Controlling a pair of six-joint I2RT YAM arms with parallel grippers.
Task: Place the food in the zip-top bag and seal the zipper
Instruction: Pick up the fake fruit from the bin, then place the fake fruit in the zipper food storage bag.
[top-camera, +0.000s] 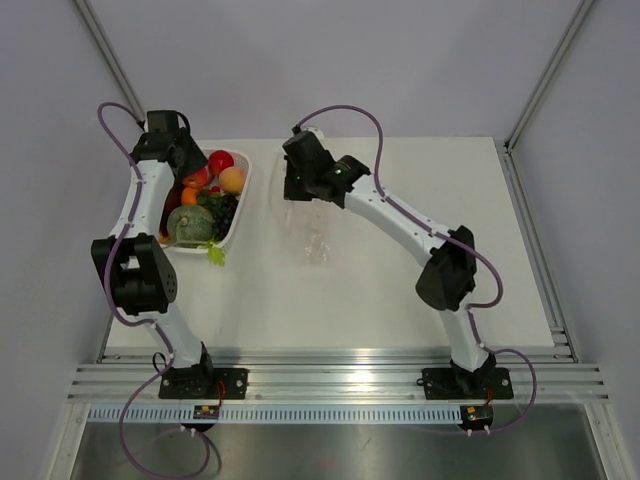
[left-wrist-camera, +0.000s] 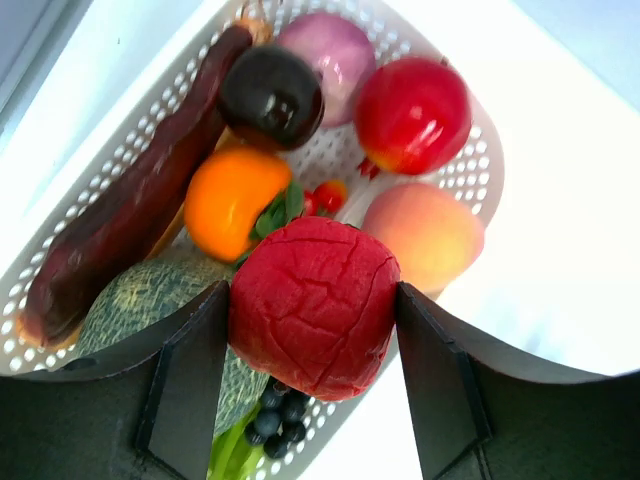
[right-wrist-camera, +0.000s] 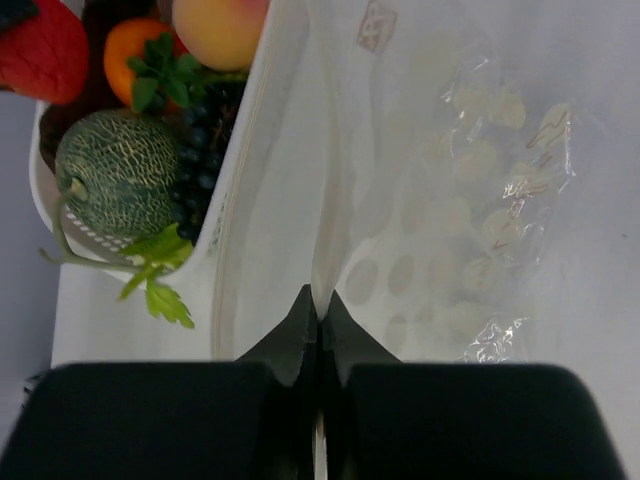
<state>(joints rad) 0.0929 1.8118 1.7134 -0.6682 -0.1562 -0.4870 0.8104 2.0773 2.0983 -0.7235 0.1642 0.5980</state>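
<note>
My left gripper (left-wrist-camera: 310, 300) is shut on a red crinkled ball (left-wrist-camera: 320, 270) and holds it above the white perforated tray (left-wrist-camera: 470, 180); the gripper also shows in the top view (top-camera: 192, 172). Other food lies in the tray: a peach ball (left-wrist-camera: 425, 235), an orange ball (left-wrist-camera: 232, 195), a long dark purple piece (left-wrist-camera: 130, 210), a green melon (right-wrist-camera: 115, 170). The clear zip-top bag (top-camera: 312, 235) lies right of the tray. My right gripper (right-wrist-camera: 320, 305) is shut on the raised edge of the bag (right-wrist-camera: 470, 200), holding its mouth open. I cannot make out the zipper clearly.
A leafy green sprig (top-camera: 216, 255) hangs over the tray's near end. A metal rail (top-camera: 330, 380) with both arm bases runs along the table's near edge. Frame posts stand at the back corners.
</note>
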